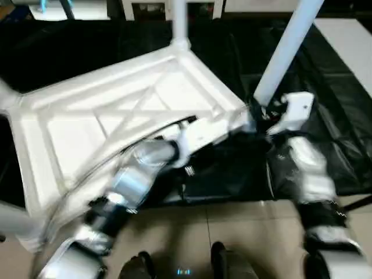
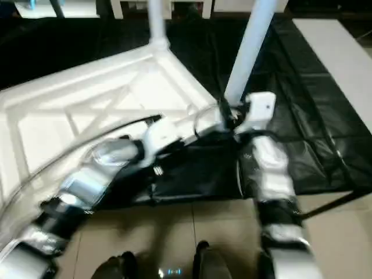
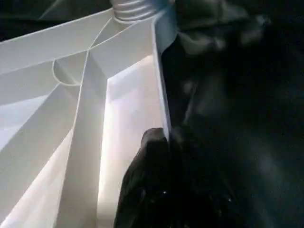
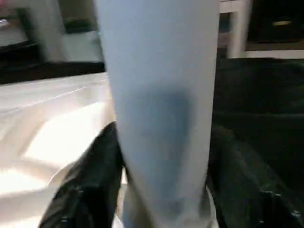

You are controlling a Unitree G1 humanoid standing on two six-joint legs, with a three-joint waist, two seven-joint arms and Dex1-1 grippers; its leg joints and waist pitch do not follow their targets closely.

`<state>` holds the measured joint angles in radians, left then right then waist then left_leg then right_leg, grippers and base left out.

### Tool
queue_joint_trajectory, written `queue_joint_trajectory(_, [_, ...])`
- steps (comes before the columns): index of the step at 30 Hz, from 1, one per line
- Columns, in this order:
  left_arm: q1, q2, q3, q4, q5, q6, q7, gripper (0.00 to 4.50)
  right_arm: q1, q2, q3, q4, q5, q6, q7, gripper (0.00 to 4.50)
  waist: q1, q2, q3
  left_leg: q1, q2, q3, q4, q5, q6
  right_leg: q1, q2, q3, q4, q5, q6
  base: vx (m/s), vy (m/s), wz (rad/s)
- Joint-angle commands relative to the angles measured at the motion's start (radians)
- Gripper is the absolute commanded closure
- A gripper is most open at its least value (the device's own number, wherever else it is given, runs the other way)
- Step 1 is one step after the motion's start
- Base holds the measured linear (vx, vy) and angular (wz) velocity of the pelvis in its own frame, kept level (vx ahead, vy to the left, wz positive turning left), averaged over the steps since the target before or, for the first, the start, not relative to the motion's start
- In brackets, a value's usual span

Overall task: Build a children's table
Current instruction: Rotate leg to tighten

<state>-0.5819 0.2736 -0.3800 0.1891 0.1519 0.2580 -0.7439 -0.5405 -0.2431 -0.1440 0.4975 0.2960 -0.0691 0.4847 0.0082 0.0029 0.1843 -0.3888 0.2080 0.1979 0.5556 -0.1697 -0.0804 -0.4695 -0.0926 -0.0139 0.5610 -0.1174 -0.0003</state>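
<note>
The children's table's white tabletop (image 1: 116, 116) lies upside down, its X-ribbed underside facing up. One white tube leg (image 1: 180, 20) stands in the far corner socket. Another leg (image 1: 288, 49) rises tilted from the near right corner. My right gripper (image 1: 264, 107) is at the base of that leg, with one black finger (image 4: 90, 180) on each side of the tube, closed against it. My left gripper (image 1: 247, 121) reaches across the front to the same corner. It is shut on the tabletop's thin rim (image 3: 161, 95), pinched between its fingertips (image 3: 156, 142).
The tabletop rests on a black-draped work table (image 1: 337, 116) whose front edge runs just under my forearms. Tiled floor (image 1: 232, 221) lies below it. A white panel (image 1: 349, 40) sits at the far right, and white furniture stands along the back.
</note>
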Motion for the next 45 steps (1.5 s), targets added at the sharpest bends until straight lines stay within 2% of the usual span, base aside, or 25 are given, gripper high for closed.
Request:
queue_joint_trajectory(1, [0.046, 0.025, -0.028, -0.003, -0.02, -0.056, -0.098, 4.5, 0.016, -0.045, -0.026, -0.04, 0.048, 0.051, 0.046, 1.67, 0.004, -0.008, -0.072, 0.012, -0.002, 0.007, -0.059, -0.218, 0.114, 0.065, -0.01, 0.009, -0.054, -0.225, -0.202, 0.0, 0.0, 0.0])
queue_joint_trajectory(2, [0.062, 0.068, -0.019, -0.026, -0.042, -0.097, -0.153, 4.5, 0.052, -0.12, -0.011, -0.129, 0.107, 0.119, 0.174, 1.55, 0.004, -0.007, -0.074, 0.011, 0.0, 0.007, -0.056, -0.173, 0.128, 0.069, -0.01, 0.01, -0.046, -0.168, -0.229, 0.0, 0.0, 0.0])
queue_joint_trajectory(4, [0.072, 0.091, -0.01, -0.04, -0.061, -0.109, -0.18, 4.5, 0.089, -0.185, 0.01, -0.196, 0.125, 0.157, 0.277, 1.33, 0.008, -0.005, -0.077, 0.011, 0.002, 0.008, -0.05, -0.114, 0.157, 0.075, -0.006, 0.011, -0.032, -0.07, -0.262, 0.062, 0.008, 0.0])
queue_joint_trajectory(6, [0.088, 0.122, -0.005, -0.062, -0.099, -0.129, -0.226, 4.5, 0.154, -0.28, 0.028, -0.278, 0.122, 0.195, 0.398, 1.33, 0.021, 0.002, -0.08, 0.019, 0.004, 0.012, -0.04, -0.032, 0.201, 0.073, -0.004, 0.014, -0.018, 0.053, -0.299, 0.064, 0.014, 0.0])
queue_joint_trajectory(8, [0.097, 0.139, -0.005, -0.073, -0.117, -0.14, -0.253, 4.5, 0.19, -0.329, 0.028, -0.316, 0.127, 0.208, 0.453, 1.33, 0.028, 0.001, -0.079, 0.02, 0.004, 0.014, -0.036, 0.002, 0.228, 0.075, -0.004, 0.016, -0.012, 0.11, -0.313, 0.061, 0.009, 0.02])
queue_joint_trajectory(10, [0.102, 0.148, -0.007, -0.068, -0.121, -0.154, -0.265, 4.5, 0.211, -0.355, 0.021, -0.34, 0.153, 0.239, 0.483, 1.33, 0.027, 0.002, -0.077, 0.019, 0.005, 0.014, -0.036, -0.001, 0.24, 0.074, -0.008, 0.015, -0.013, 0.089, -0.319, 0.0, 0.0, 0.0])
queue_joint_trajectory(13, [0.112, 0.158, -0.007, -0.06, -0.125, -0.178, -0.288, 4.5, 0.237, -0.39, 0.012, -0.366, 0.184, 0.27, 0.523, 1.33, 0.026, 0.001, -0.07, 0.02, 0.009, 0.015, -0.043, -0.088, 0.207, 0.074, -0.015, 0.015, -0.029, -0.068, -0.301, 0.0, 0.0, 0.0])
queue_joint_trajectory(16, [0.113, 0.158, -0.005, -0.057, -0.129, -0.182, -0.292, 4.5, 0.24, -0.399, 0.017, -0.369, 0.192, 0.286, 0.544, 1.33, 0.023, -0.002, -0.066, 0.02, 0.008, 0.013, -0.047, -0.141, 0.171, 0.071, -0.017, 0.016, -0.038, -0.165, -0.28, 0.0, 0.0, 0.0])
queue_joint_trajectory(18, [0.113, 0.159, -0.005, -0.056, -0.131, -0.184, -0.295, 4.5, 0.239, -0.398, 0.021, -0.368, 0.194, 0.294, 0.557, 1.66, 0.023, -0.003, -0.064, 0.02, 0.008, 0.012, -0.048, -0.173, 0.146, 0.068, -0.018, 0.018, -0.042, -0.22, -0.26, 0.0, 0.0, 0.0])
queue_joint_trajectory(21, [0.111, 0.159, -0.006, -0.055, -0.138, -0.187, -0.298, 4.5, 0.225, -0.38, 0.035, -0.346, 0.197, 0.296, 0.563, 1.79, 0.022, -0.003, -0.067, 0.019, 0.006, 0.011, -0.047, -0.169, 0.137, 0.068, -0.017, 0.018, -0.041, -0.218, -0.25, 0.0, 0.0, 0.0])
queue_joint_trajectory(23, [0.112, 0.159, -0.006, -0.059, -0.139, -0.186, -0.3, 4.5, 0.217, -0.37, 0.043, -0.335, 0.195, 0.292, 0.567, 2.09, 0.022, -0.003, -0.069, 0.02, 0.006, 0.012, -0.046, -0.154, 0.141, 0.067, -0.015, 0.018, -0.038, -0.194, -0.256, 0.0, 0.0, 0.0])
queue_joint_trajectory(25, [0.112, 0.158, -0.004, -0.059, -0.138, -0.187, -0.302, 4.5, 0.212, -0.365, 0.045, -0.329, 0.193, 0.29, 0.57, 2.08, 0.022, -0.002, -0.071, 0.019, 0.006, 0.012, -0.044, -0.138, 0.148, 0.068, -0.014, 0.018, -0.035, -0.166, -0.263, 0.0, 0.0, 0.0])
queue_joint_trajectory(26, [0.113, 0.157, -0.004, -0.058, -0.138, -0.188, -0.304, 4.5, 0.203, -0.36, 0.048, -0.316, 0.189, 0.285, 0.573, 2.29, 0.022, -0.001, -0.07, 0.019, 0.006, 0.012, -0.044, -0.131, 0.151, 0.068, -0.014, 0.018, -0.034, -0.156, -0.266, 0.0, 0.0, 0.0])
queue_joint_trajectory(29, [0.115, 0.156, -0.004, -0.06, -0.136, -0.188, -0.306, 4.5, 0.185, -0.346, 0.047, -0.289, 0.18, 0.269, 0.573, 2.49, 0.02, -0.002, -0.068, 0.017, 0.005, 0.012, -0.045, -0.152, 0.147, 0.068, -0.015, 0.017, -0.037, -0.187, -0.267, 0.0, 0.0, 0.0])
queue_joint_trajectory(31, [0.115, 0.154, -0.007, -0.058, -0.132, -0.186, -0.303, 4.5, 0.172, -0.331, 0.042, -0.269, 0.167, 0.256, 0.545, 2.54, 0.017, -0.004, -0.067, 0.016, 0.005, 0.011, -0.046, -0.175, 0.137, 0.067, -0.017, 0.017, -0.041, -0.231, -0.257, 0.0, 0.0, 0.0])
queue_joint_trajectory(32, [0.112, 0.148, -0.01, -0.052, -0.119, -0.176, -0.285, 4.5, 0.154, -0.303, 0.036, -0.229, 0.121, 0.233, 0.451, 2.54, 0.015, -0.004, -0.066, 0.016, 0.005, 0.011, -0.046, -0.185, 0.128, 0.066, -0.018, 0.018, -0.043, -0.252, -0.248, 0.0, 0.0, 0.0])
queue_joint_trajectory(34, [0.111, 0.145, -0.012, -0.049, -0.112, -0.172, -0.277, 4.5, 0.147, -0.291, 0.033, -0.212, 0.102, 0.227, 0.409, 2.57, 0.009, -0.006, -0.067, 0.012, 0.002, 0.008, -0.047, -0.186, 0.112, 0.066, -0.018, 0.016, -0.043, -0.277, -0.234, 0.0, 0.0, 0.0])
queue_joint_trajectory(35, [0.106, 0.126, -0.018, -0.045, -0.097, -0.154, -0.249, 4.5, 0.133, -0.244, 0.015, -0.164, 0.059, 0.222, 0.267, 2.58, 0.002, -0.005, -0.066, 0.014, 0.002, 0.009, -0.048, -0.192, 0.102, 0.063, -0.016, 0.017, -0.046, -0.292, -0.227, 0.0, 0.0, 0.0])
queue_joint_trajectory(38, [0.096, 0.08, -0.033, -0.037, -0.074, -0.118, -0.201, 4.5, 0.118, -0.171, -0.013, -0.099, 0.023, 0.224, 0.07, 2.59, -0.008, -0.002, -0.069, 0.009, -0.001, 0.005, -0.05, -0.183, 0.083, 0.066, -0.016, 0.014, -0.045, -0.297, -0.221, 0.0, 0.0, 0.0])
queue_joint_trajectory(39, [0.094, 0.069, -0.037, -0.035, -0.069, -0.112, -0.191, 4.5, 0.115, -0.156, -0.019, -0.087, 0.016, 0.224, 0.029, 2.59, -0.01, -0.002, -0.069, 0.014, 0.0, 0.007, -0.049, -0.194, 0.08, 0.063, -0.015, 0.015, -0.048, -0.301, -0.217, 0.0, 0.0, 0.0])
queue_joint_trajectory(41, [0.077, -0.015, -0.067, -0.022, -0.042, -0.064, -0.12, 4.5, 0.085, -0.054, -0.07, 0.001, -0.011, 0.214, -0.237, 2.59, -0.017, 0.001, -0.068, 0.012, -0.001, 0.007, -0.051, -0.2, 0.07, 0.06, -0.015, 0.015, -0.049, -0.308, -0.214, 0.0, 0.0, 0.0])
queue_joint_trajectory(42, [0.069, -0.051, -0.08, -0.014, -0.032, -0.052, -0.095, 4.5, 0.069, -0.01, -0.093, 0.038, -0.012, 0.196, -0.329, 2.59, -0.019, 0.001, -0.066, 0.014, -0.002, 0.006, -0.052, -0.22, 0.057, 0.058, -0.015, 0.014, -0.055, -0.341, -0.205, 0.0, 0.0, 0.0])
queue_joint_trajectory(43, [0.068, -0.053, -0.081, -0.014, -0.031, -0.052, -0.094, 4.5, 0.067, -0.006, -0.095, 0.04, -0.012, 0.194, -0.335, 2.59, -0.02, 0.001, -0.069, 0.015, -0.002, 0.006, -0.052, -0.227, 0.052, 0.057, -0.015, 0.015, -0.054, -0.345, -0.203, 0.0, 0.0, 0.0])
queue_joint_trajectory(45, [0.051, -0.114, -0.11, 0.012, -0.023, -0.072, -0.07, 4.5, 0.028, 0.079, -0.133, 0.102, -0.024, 0.101, -0.496, 2.59, -0.022, 0.0, -0.068, 0.016, -0.003, 0.006, -0.055, -0.271, 0.04, 0.054, -0.013, 0.014, -0.06, -0.369, -0.188, 0.0, 0.0, 0.0])
